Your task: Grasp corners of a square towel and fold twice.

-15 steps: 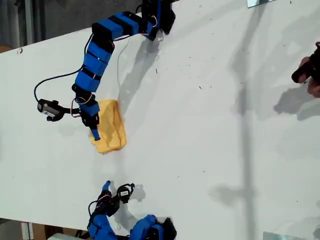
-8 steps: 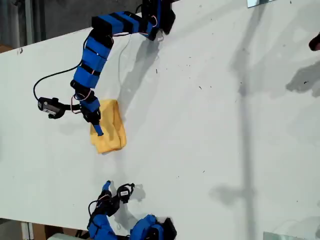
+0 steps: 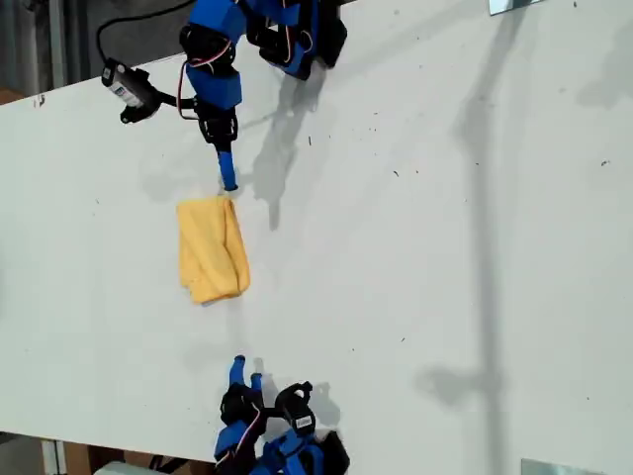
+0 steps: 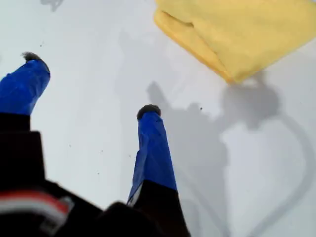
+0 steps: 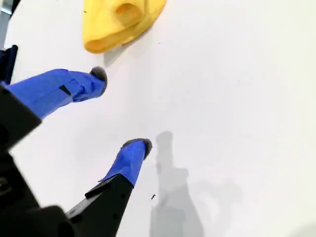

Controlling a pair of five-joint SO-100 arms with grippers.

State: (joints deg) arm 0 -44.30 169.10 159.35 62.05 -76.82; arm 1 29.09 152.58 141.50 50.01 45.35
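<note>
Soft yellow-orange towel (image 3: 210,247), folded into a thick oblong pad with layered edges, lying flat on the worktop (image 3: 415,257) towards the exterior view's left, between the two arms. Nap matte and slightly fuzzy; the end nearer the exterior view's bottom rounded and bulging, with a rolled fold open like a small loop in the second wrist view (image 5: 118,22). Stacked layers and one rounded corner plain in the first wrist view (image 4: 247,34). No tag to be made out.

Just beyond the towel's upper end in the exterior view, my first gripper (image 3: 227,178), not touching the cloth. Fingers (image 4: 153,148) wrapped in glossy blue tape, dark-tipped, spread wide over bare worktop, holding nothing.

At the bottom edge of the exterior view, my second gripper (image 3: 245,371), well apart from the towel. Same blue-taped fingers (image 5: 54,91) on black plastic, likewise apart and empty.

Worktop smooth, white, matte, peppered with small dark specks and crossed by long soft grey shadows. Beyond its far edge, at the exterior view's top left, a dim grey background, too dark to tell more.
</note>
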